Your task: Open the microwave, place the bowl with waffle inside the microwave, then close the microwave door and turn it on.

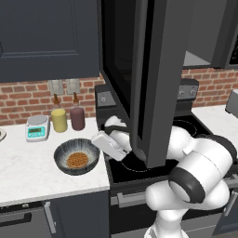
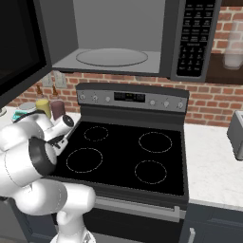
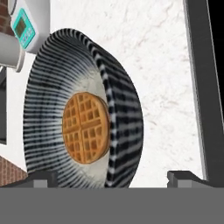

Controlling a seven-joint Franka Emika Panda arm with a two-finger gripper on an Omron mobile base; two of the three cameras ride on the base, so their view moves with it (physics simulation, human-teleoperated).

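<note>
Door: microwave door (image 1: 151,79) swung wide, cavity of microwave (image 2: 114,42) exposed
Bowl: bowl (image 1: 76,156) on white counter (image 1: 28,172) left of stove (image 2: 128,156), waffle (image 1: 77,160) inside
Gripper: gripper (image 3: 109,177) beside bowl's right rim, fingertips spread, holding nothing
Relation: bowl straight ahead of jaws, near rim between them

- Bowl (image 1: 76,156): dark blue-grey, pale streaks radiating.
- Waffle (image 1: 77,160): golden-brown, grid pattern.
- Worktop (image 1: 28,172): white marble, faintly veined.
- Wall (image 1: 23,100): red brick.
</note>
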